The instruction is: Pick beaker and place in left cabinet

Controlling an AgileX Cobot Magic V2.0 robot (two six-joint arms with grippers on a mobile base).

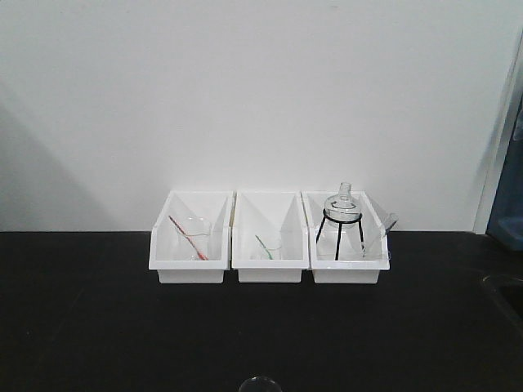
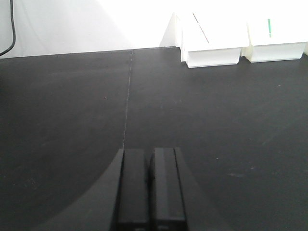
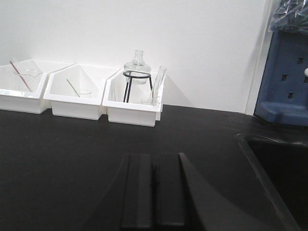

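A clear glass rim, apparently the beaker (image 1: 260,383), pokes up at the bottom edge of the front view, on the black table's near side; only its top shows. The left cabinet is the left white bin against the wall. My left gripper (image 2: 148,152) hovers low over the bare black tabletop, jaws shut with nothing between them. My right gripper (image 3: 153,156) is likewise shut and empty over the table, well short of the bins. Neither gripper appears in the front view.
Three white bins stand against the wall: the left bin (image 1: 189,268) holds glass with a red rod, the middle bin (image 1: 270,269) glass with a green rod, the right bin (image 1: 347,271) a round flask on a black tripod (image 1: 341,206). A sink (image 3: 279,163) and blue rack (image 3: 284,77) lie right.
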